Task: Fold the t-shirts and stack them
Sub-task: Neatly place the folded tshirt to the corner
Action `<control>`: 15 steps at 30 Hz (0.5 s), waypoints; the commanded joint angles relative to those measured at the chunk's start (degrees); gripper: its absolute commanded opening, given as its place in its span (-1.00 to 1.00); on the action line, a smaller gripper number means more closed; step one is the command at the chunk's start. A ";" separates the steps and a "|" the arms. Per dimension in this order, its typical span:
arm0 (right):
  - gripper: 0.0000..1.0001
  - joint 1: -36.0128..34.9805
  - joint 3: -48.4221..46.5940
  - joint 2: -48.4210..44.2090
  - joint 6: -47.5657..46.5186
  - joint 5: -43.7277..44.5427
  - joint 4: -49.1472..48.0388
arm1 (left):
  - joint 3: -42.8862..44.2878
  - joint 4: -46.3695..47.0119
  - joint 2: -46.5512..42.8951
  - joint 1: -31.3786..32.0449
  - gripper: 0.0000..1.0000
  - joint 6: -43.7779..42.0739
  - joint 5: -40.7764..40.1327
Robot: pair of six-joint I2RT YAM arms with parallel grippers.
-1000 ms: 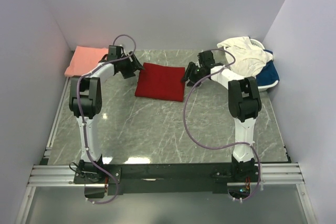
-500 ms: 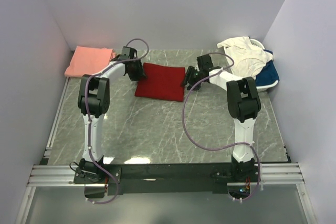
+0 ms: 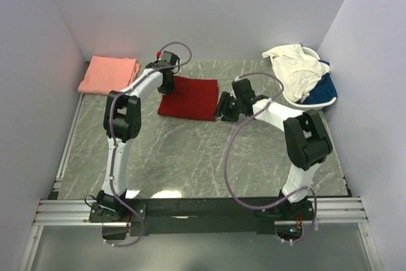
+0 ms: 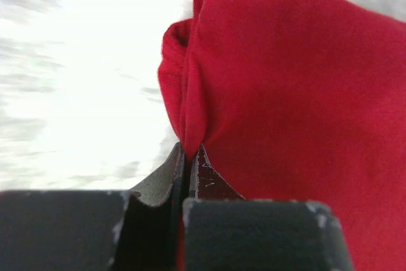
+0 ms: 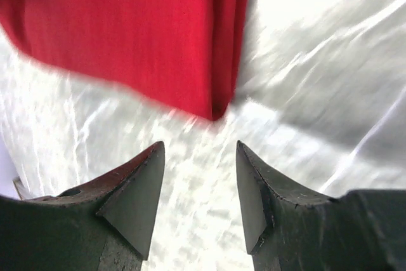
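Red t-shirt (image 3: 188, 98), folded into a flat rectangle, lies on the grey marbled bench (image 3: 190, 157) toward its far side. The left fingers (image 4: 162, 182) are pressed together on the shirt's left side and pinch a small bunch of its edge, which puckers just above their tips. The right fingers (image 5: 136, 188) stand spread and hold nothing; they are poised over bare bench just beside the shirt's near-right corner, where the stacked folded layers show along the right edge. Well to the left of the red t-shirt, a salmon pink t-shirt (image 3: 109, 73) rests folded by the left wall. Well to its right, a cream-white t-shirt (image 3: 293, 68) is heaped loosely over a white basket (image 3: 314, 101), with a blue t-shirt (image 3: 322, 88) showing beneath it. Both arms reach in from either side of the red t-shirt.
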State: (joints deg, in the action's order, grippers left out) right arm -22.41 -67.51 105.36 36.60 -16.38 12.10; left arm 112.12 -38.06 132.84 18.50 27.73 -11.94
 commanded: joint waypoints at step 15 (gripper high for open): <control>0.08 -11.07 17.14 -17.82 -0.65 4.52 -3.66 | 8.65 11.33 -4.16 -9.97 -0.99 -32.72 -28.39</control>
State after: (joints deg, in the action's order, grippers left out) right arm -33.10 -51.22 91.33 36.93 -14.00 9.50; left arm 119.61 -35.51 132.94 8.88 5.89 -35.57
